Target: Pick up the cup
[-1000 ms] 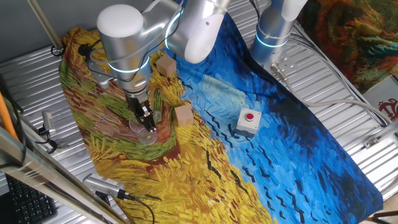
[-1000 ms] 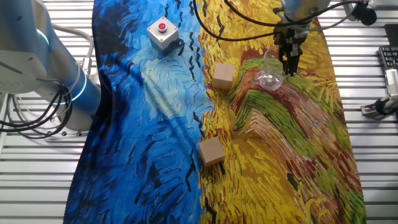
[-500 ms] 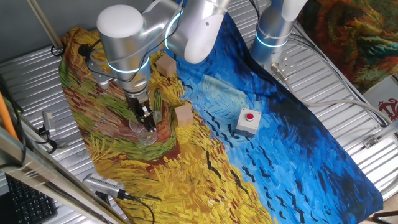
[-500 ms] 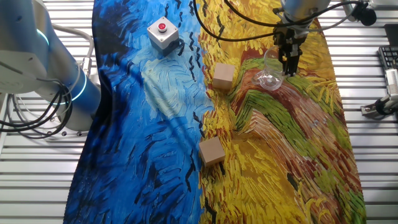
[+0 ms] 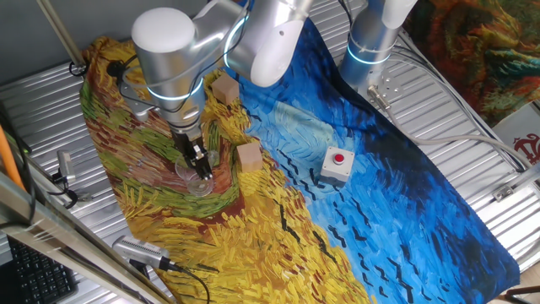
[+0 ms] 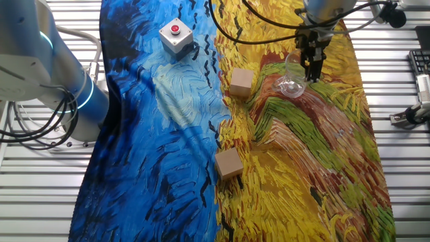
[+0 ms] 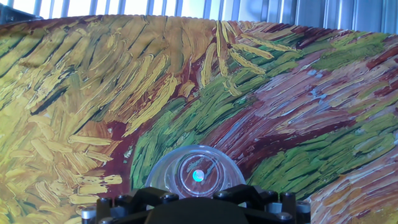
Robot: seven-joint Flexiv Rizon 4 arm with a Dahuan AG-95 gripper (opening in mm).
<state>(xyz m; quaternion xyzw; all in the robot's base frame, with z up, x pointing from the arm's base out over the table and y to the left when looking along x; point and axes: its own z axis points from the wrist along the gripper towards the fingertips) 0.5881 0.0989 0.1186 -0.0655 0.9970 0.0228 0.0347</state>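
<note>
The cup [image 5: 195, 179] is small and clear and stands on the yellow and green part of the painted cloth. It also shows in the other fixed view [image 6: 290, 85] and from above at the bottom edge of the hand view [image 7: 194, 174]. My gripper [image 5: 197, 162] points straight down onto it, and its thin dark fingers [image 6: 312, 66] are close together on the cup's wall at the rim. The cup's base looks to be at the cloth. In the hand view only the gripper's black body shows, and its fingertips are hidden.
One tan wooden cube [image 5: 249, 156] lies just right of the cup, another [image 5: 224, 89] further back. A grey box with a red button [image 5: 337, 164] sits on the blue part of the cloth. Metal slats surround the cloth, and cables and tools lie at the left edge.
</note>
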